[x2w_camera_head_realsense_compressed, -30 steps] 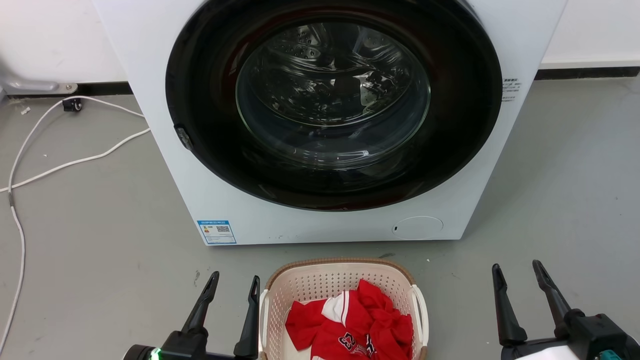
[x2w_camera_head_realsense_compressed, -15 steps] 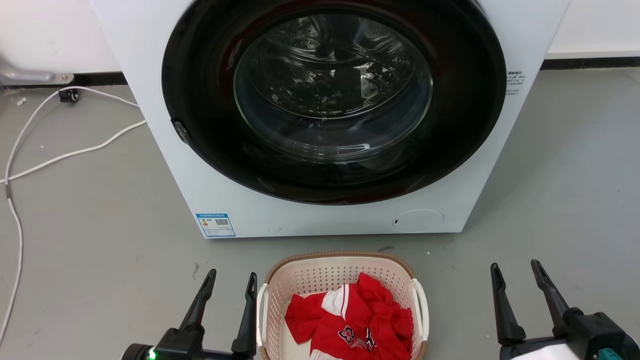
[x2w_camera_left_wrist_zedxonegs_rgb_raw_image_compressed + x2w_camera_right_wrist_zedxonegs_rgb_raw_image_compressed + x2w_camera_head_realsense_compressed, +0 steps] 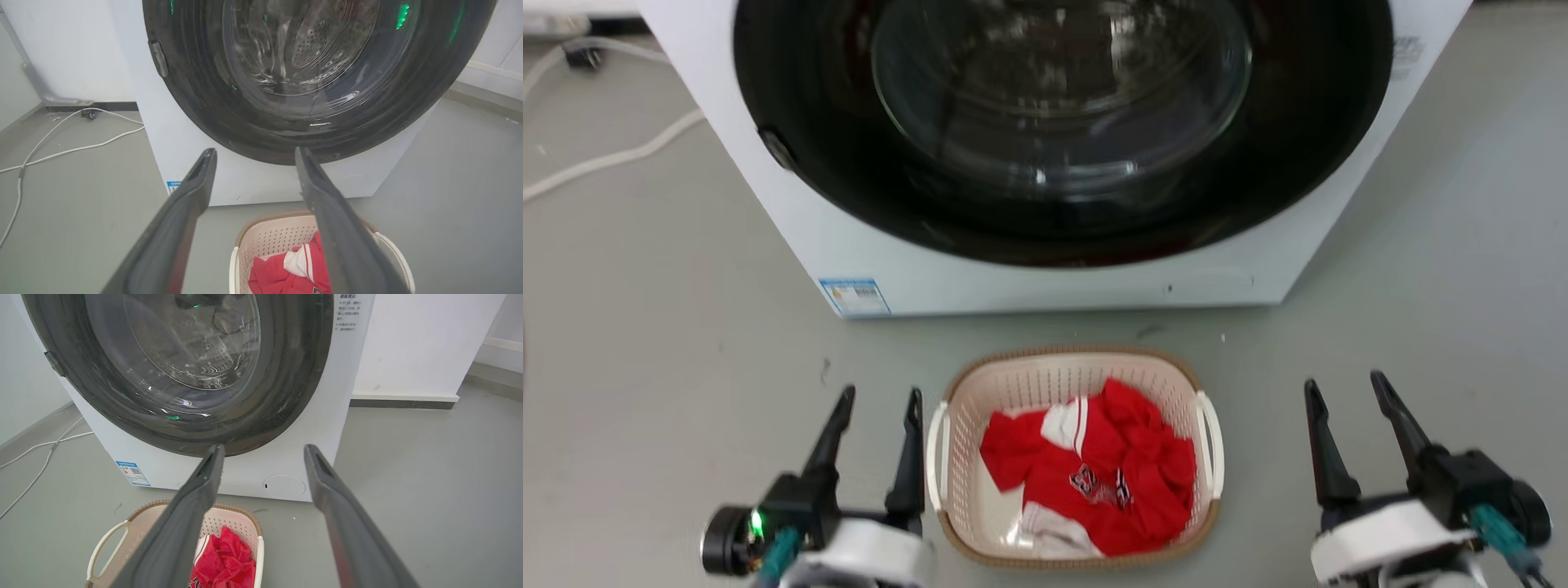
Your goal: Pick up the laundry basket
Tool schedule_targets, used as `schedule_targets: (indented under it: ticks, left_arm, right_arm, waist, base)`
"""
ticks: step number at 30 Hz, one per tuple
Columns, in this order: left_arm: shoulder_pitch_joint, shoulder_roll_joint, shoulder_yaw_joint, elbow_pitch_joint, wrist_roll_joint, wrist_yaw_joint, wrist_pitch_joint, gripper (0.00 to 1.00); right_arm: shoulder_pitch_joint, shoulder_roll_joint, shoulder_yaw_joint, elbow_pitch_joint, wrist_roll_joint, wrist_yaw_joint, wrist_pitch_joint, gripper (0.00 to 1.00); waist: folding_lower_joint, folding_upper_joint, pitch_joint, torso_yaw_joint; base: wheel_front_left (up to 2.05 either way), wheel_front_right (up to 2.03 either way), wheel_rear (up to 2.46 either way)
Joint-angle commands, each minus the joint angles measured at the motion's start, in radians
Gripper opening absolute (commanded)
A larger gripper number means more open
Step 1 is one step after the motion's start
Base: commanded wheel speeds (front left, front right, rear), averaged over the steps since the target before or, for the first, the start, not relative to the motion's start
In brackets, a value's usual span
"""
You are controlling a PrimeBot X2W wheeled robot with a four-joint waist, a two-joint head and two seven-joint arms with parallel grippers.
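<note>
Here, basket [image 3: 1029, 384]: stands upright on the grey floor [image 3: 686, 327], just in front of the washer [image 3: 800, 237] and apart from it, between the two grippers.
Contents: a crumpled red and white garment [image 3: 1111, 465] lies inside, below the brown rim.
Left handle [image 3: 934, 449]: white loop on the basket's left side, just beside the left gripper's inner finger [image 3: 907, 474]; contact cannot be told.
Right handle [image 3: 1213, 449]: white loop on the basket's right side, well apart from the right gripper.
Left gripper [image 3: 882, 392]: fingers spread wide, nothing between them, tips pointing at the washer; in the left wrist view the basket sits low and to the right, partly behind one finger.
Right gripper [image 3: 1343, 379]: fingers spread wide, nothing held, over bare floor to the basket's right; in the right wrist view the basket lies at the lower left, partly behind one finger.
Washer door: round, dark-rimmed, closed, facing the basket.
Cable [image 3: 605, 159]: white, on the floor by the washer's left side, far from both grippers.
</note>
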Motion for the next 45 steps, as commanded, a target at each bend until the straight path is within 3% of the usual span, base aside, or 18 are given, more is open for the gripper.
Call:
schedule_targets:
  ticks: [1, 9, 18, 22, 33, 45]
  left_arm:
    - [-0.037, -0.001, 0.01, 0.018, 0.008, -0.006, -0.003, 1.0]
    - [-0.222, 0.013, 0.064, 0.211, 0.024, -0.04, -0.003, 1.0]
    - [-0.437, 0.065, 0.071, 0.538, 0.026, -0.064, -0.003, 1.0]
    - [-0.535, 0.095, 0.055, 0.701, 0.03, -0.07, 0.043, 1.0]
    - [-0.749, 0.12, -0.002, 0.927, 0.037, -0.085, 0.136, 1.0]
    - [-0.871, 0.12, -0.119, 1.05, -0.037, -0.092, 0.244, 1.0]
  right_arm:
    - [-0.038, 0.001, 0.007, 0.011, -0.01, 0.0, 0.001, 1.0]
    - [-0.204, 0.001, 0.02, 0.132, -0.029, -0.001, 0.048, 1.0]
    - [-0.388, 0.001, 0.044, 0.34, -0.023, -0.001, 0.139, 1.0]
    - [-0.472, 0.001, 0.067, 0.449, 0.063, -0.001, 0.185, 1.0]
    - [-0.694, 0.0, 0.191, 0.727, 0.192, -0.001, 0.271, 1.0]
    - [-0.875, 0.0, 0.3, 0.949, 0.265, -0.001, 0.321, 1.0]
  waist:
    - [-0.0001, 0.0, 0.09, -0.014]
    - [-0.0001, 0.0, 0.267, -0.03]
    - [-0.0001, 0.0, 0.401, -0.053]
    - [-0.0001, 0.0, 0.452, -0.061]
    - [-0.0001, 0.0, 0.548, -0.055]
    - [-0.0001, 0.0, 0.619, -0.039]
  base:
    - [0.0, 0.0, 0.0]
    - [0.0, 0.0, 0.0]
    - [0.0, 0.0, 0.0]
    - [0.0, 0.0, 0.0]
    - [0.0, 0.0, 0.0]
    - [0.0, 0.0, 0.0]
